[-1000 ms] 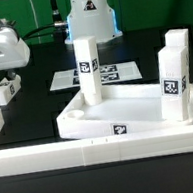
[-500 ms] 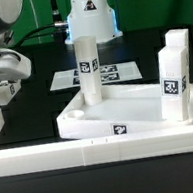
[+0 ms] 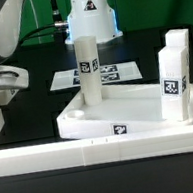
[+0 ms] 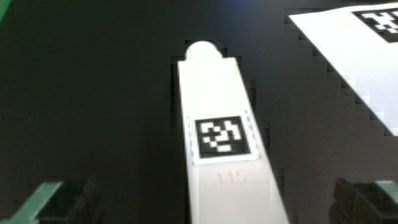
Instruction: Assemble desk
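Your gripper [image 4: 210,200] hovered spread wide, empty, over a white plastic block leg [image 4: 219,150] lying between its fingers [image 4: 50,198]; the marker board [image 4: 365,50] lay beside.

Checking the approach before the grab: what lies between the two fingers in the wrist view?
A loose white leg with a black-and-white tag lies on the black table between the open fingers; the wrist view shows it, untouched.

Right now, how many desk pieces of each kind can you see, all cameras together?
tabletop: 1
upright legs: 3
leg lying flat, seen in the wrist view: 1
Total: 5
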Action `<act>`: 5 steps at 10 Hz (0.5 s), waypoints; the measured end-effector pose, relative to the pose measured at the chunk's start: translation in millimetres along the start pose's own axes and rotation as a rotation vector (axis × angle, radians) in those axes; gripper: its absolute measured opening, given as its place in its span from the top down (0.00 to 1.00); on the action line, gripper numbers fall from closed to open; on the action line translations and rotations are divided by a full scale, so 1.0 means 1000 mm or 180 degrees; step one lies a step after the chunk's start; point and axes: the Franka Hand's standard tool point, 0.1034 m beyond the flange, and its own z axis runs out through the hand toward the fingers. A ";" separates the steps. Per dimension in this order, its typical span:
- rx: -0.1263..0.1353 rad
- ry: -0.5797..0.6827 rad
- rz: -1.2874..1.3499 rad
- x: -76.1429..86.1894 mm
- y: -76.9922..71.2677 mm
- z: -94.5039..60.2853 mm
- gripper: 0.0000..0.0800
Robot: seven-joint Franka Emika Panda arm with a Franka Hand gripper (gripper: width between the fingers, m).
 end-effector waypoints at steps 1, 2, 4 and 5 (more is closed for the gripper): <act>-0.0014 0.0011 -0.0010 0.004 -0.002 0.002 0.19; -0.0025 -0.0006 -0.0015 0.008 -0.002 0.006 0.19; -0.0030 -0.0042 0.0001 0.011 -0.001 0.013 0.19; -0.0047 -0.0023 0.0006 0.014 -0.003 0.013 0.19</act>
